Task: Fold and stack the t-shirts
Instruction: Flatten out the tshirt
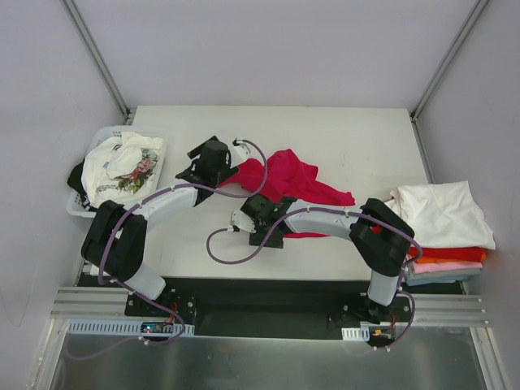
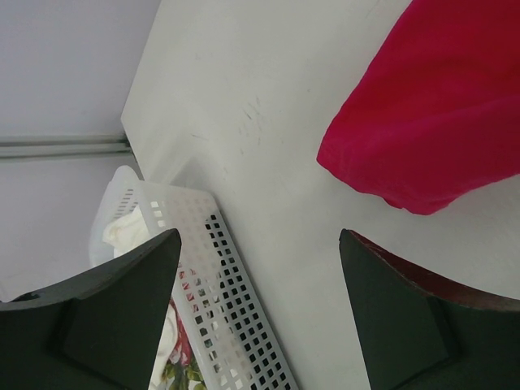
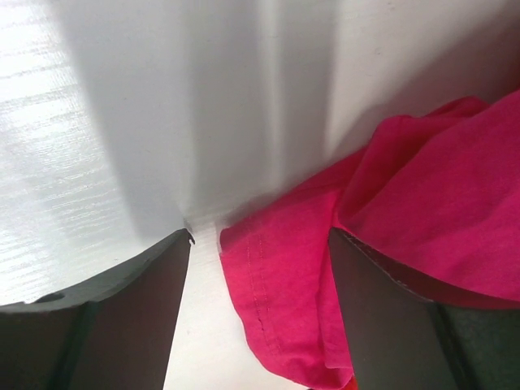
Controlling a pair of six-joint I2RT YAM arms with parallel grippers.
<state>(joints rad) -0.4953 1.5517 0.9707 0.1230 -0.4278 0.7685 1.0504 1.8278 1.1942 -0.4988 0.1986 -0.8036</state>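
A white plastic basket [image 1: 79, 207] is seen at the 9 o'clock edge of the table [image 1: 357, 138]. It is filled with crumpled cloth: a white printed t-shirt [image 1: 122, 166] is heaped on top, and a dark t-shirt [image 1: 75, 175] is draped over the basket's rim at its 9 o'clock side. In the left wrist view the perforated wall of the basket [image 2: 215, 268] is shown at 7 o'clock, with white cloth and a scrap of coloured print visible behind it.

The crimson-magenta t-shirt [image 1: 288, 179] is spread loosely and unfolded near the middle of the table, with one part trailing toward 4 o'clock. At the 3 o'clock edge a stack of folded t-shirts [image 1: 443, 215] is laid, topped by a white one; a red t-shirt [image 1: 457, 254] and paler orange and pink layers are seen beneath it.

The left gripper [image 1: 208, 162] is held at 9 o'clock of the crimson-magenta t-shirt [image 2: 431, 106], between it and the basket. Its jaws are spread wide [image 2: 260, 244] and nothing is held; the basket's perforated wall and bare table are seen between them.

The right gripper [image 1: 262, 215] is placed at 7 o'clock of the same shirt. Its jaws [image 3: 260, 240] are also spread wide, and a stitched hem of the crimson-magenta t-shirt [image 3: 276, 276] is seen lying between them, not pinched. Whether the cloth is touched by the fingers cannot be told.
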